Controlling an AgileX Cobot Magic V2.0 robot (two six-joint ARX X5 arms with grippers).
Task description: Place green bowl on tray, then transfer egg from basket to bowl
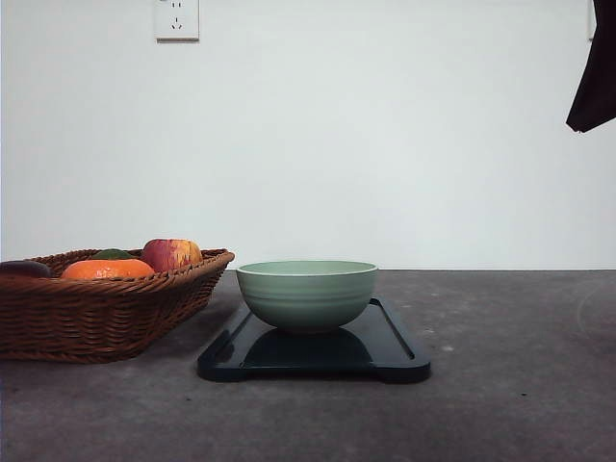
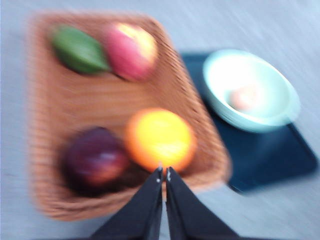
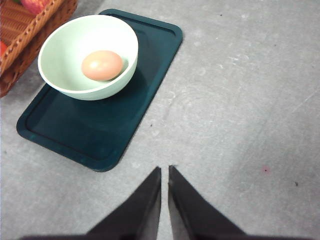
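The green bowl (image 1: 306, 294) stands upright on the dark tray (image 1: 395, 346), right of the wicker basket (image 1: 96, 313). A tan egg (image 3: 102, 65) lies inside the bowl (image 3: 85, 55), which rests on the tray (image 3: 75, 135). In the blurred left wrist view my left gripper (image 2: 164, 172) hangs shut and empty above the basket (image 2: 75, 105), just over an orange (image 2: 160, 137); the bowl (image 2: 255, 90) with the egg (image 2: 244, 97) lies beyond. My right gripper (image 3: 164, 170) is shut on nothing, high over bare table beside the tray.
The basket holds an apple (image 1: 170, 254), an orange (image 1: 108, 269), a green fruit (image 1: 113, 254) and a dark purple fruit (image 1: 24, 269). A dark piece of the right arm (image 1: 595, 77) hangs at the upper right. Grey tabletop (image 1: 510, 385) spreads right of the tray.
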